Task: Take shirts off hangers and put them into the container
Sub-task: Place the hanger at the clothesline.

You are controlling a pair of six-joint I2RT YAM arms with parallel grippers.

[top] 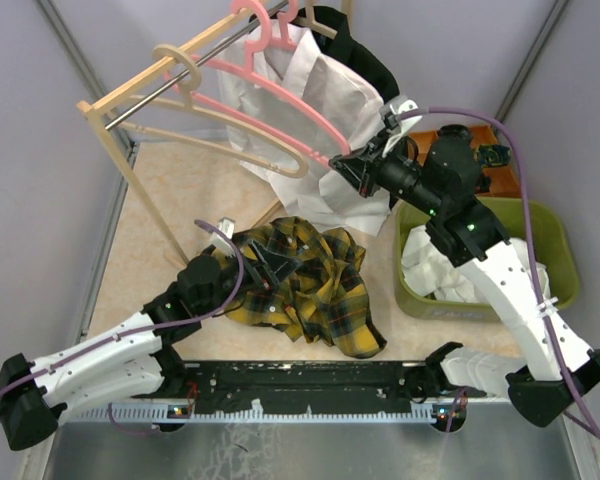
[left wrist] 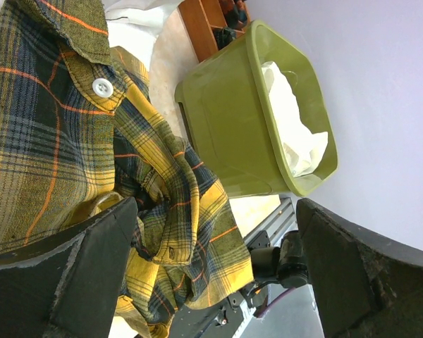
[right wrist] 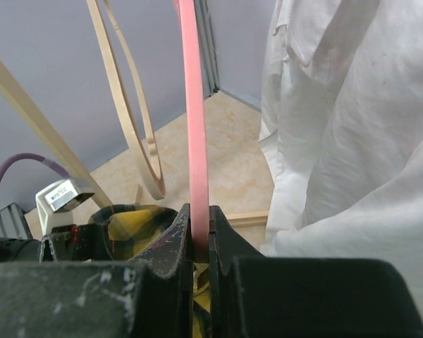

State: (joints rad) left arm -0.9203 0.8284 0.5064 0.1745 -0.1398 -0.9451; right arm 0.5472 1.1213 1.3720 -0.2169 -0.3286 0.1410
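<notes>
A white shirt (top: 320, 90) (right wrist: 352, 141) hangs on a pink hanger (top: 315, 122) (right wrist: 194, 105) on the rack. My right gripper (top: 345, 165) (right wrist: 199, 229) is shut on the end of another, empty pink hanger, just beside the shirt. The yellow-and-green plaid shirt (top: 315, 285) (left wrist: 49, 127) lies crumpled on the table. Over its left edge my left gripper (top: 255, 258) (left wrist: 218, 260) stands wide open, with folds of plaid lying loose between the fingers. The olive-green container (top: 555, 240) (left wrist: 233, 120) at the right holds another white shirt (top: 430, 265) (left wrist: 296, 120). A black shirt (top: 365, 55) hangs at the back.
A wooden rack (top: 130, 160) with a metal bar crosses the back left. An empty beige hanger (top: 185, 62) (right wrist: 134, 105) hangs on it. An orange compartment tray (top: 470, 135) (left wrist: 201, 21) stands behind the container. Grey walls close in on both sides.
</notes>
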